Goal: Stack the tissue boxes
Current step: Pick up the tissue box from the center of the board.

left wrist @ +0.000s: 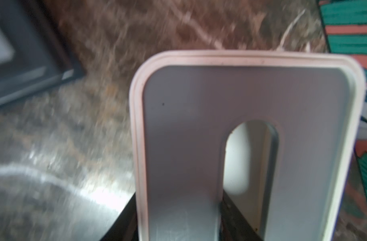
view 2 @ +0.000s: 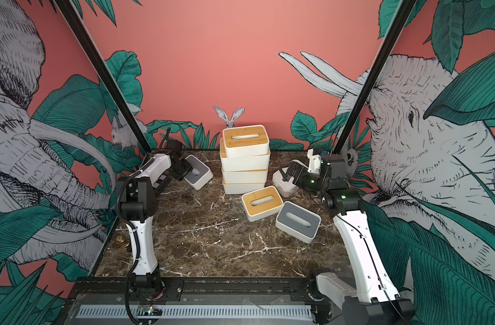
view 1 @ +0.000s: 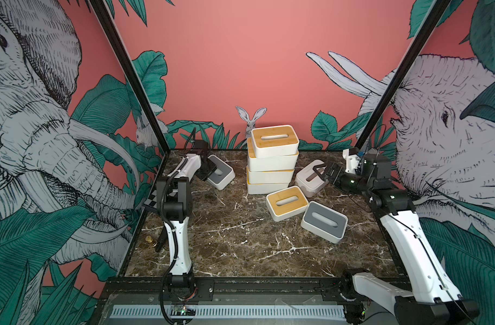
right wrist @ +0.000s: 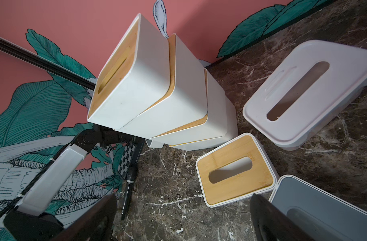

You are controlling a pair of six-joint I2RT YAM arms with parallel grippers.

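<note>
Over by the table's (view 1: 240, 247) far left corner, the left gripper (view 1: 207, 172) pinches a tilted grey-lidded box (view 1: 223, 174) through its slot. A stack of four bamboo-lidded boxes (view 1: 271, 160) stands at the far edge's middle. A loose bamboo-lidded box (view 1: 287, 203) and a flat grey-lidded box (view 1: 324, 222) lie right of it, nearer the front. The right gripper (view 1: 320, 173), spread wide, hovers over an all-white box (view 1: 306, 180) towards the right edge.

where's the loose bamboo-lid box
In both top views the loose bamboo-lid box lies flat right of centre, in front of the stack, beside a grey-lid box.
</note>
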